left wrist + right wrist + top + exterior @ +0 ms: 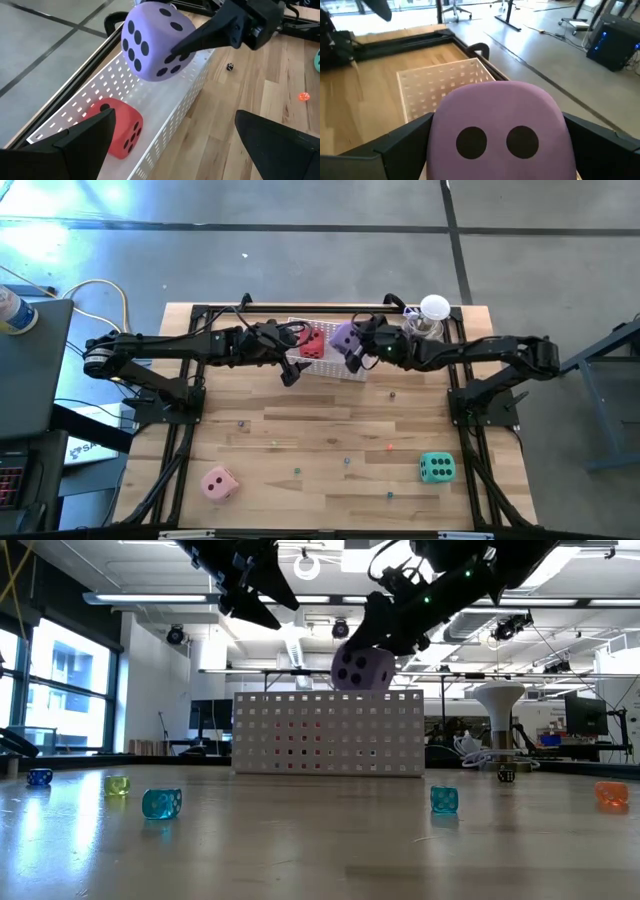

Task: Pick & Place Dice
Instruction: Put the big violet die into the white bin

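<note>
Wooden table (330, 430): white basket (330, 366) at rear; pink die (219, 483), green die (436, 468) near front.

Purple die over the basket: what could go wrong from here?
1. The purple die sits between the right pincer fingers above the white basket, near one end. Released off-centre, it might clip the rim and roll out.
2. The red die already lies inside; the purple one could land on it and bounce.
3. The left pincer is open close by, so the arms could bump.

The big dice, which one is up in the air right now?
The purple die, held between the right gripper fingers above the white basket. The red die lies inside the basket; the pink die and green die sit on the table.
</note>
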Robot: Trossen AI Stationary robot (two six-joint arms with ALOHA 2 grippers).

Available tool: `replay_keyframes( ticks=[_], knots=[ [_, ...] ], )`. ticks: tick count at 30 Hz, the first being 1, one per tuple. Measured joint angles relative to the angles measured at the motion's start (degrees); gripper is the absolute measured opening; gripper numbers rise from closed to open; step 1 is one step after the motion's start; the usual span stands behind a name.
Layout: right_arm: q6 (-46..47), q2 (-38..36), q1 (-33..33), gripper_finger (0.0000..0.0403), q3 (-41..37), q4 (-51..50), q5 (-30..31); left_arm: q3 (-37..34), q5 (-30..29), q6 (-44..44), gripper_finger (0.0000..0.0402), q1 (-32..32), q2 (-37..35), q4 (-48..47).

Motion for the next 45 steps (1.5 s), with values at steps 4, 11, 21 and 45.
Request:
replay_keyframes(
  ticks=[4, 11, 21, 45],
  knots=[
    [-1.67, -0.02, 1.22, 0.04, 0.0, -0.63, 4.96, 0.0, 0.0, 0.0, 0.04, -0.02, 0.0, -0.01],
    [-1.61, -0.02, 2.23, 0.04, 0.0, 0.02, 5.38, 0.0, 0.0, 0.0, 0.04, -0.02, 0.02, 0.0],
    [-2.7, -0.04, 1.31, 0.04, 0.0, 0.28, -0.75, 0.0, 0.0, 0.0, 0.04, 0.0, 0.0, 0.0],
    [-1.85, -0.04, 2.62, 0.04, 0.0, -9.71, 2.62, -0.09, 0.0, 0.0, 0.04, -0.02, 0.01, -0.01]
  ],
)
